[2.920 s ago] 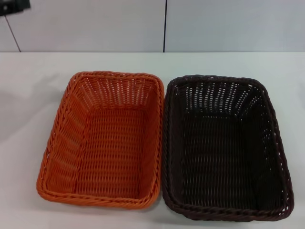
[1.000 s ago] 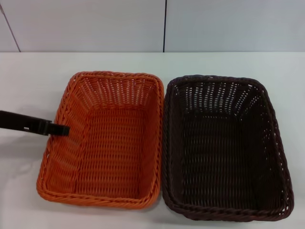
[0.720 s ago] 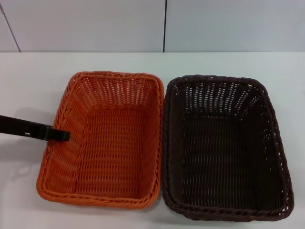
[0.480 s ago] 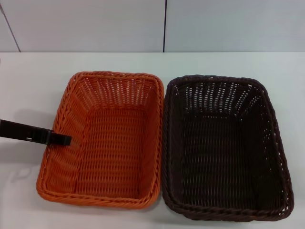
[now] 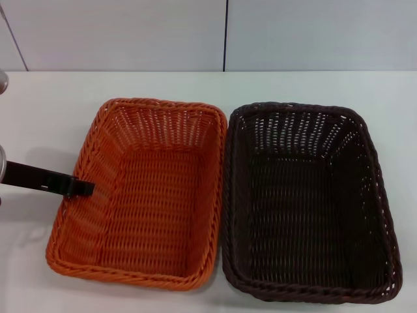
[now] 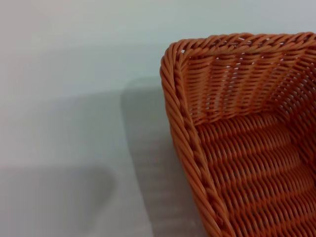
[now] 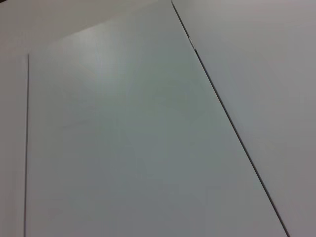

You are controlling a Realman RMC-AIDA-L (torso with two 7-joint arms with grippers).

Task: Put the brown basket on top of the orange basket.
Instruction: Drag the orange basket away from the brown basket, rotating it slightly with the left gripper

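Orange basket [image 5: 140, 195] and brown basket [image 5: 306, 202] sit side by side, rims touching, on the white bench [image 5: 39, 111]. Both hold nothing. Left gripper [image 5: 81, 188] at the orange basket's left rim; fingers' state can't tell. Right gripper not seen.

- The orange basket [image 5: 140, 195] sits on the counter [image 5: 45, 111], left of the brown basket [image 5: 306, 202], rims touching.
- The left end effector [image 5: 81, 188] is at the orange basket's left rim.
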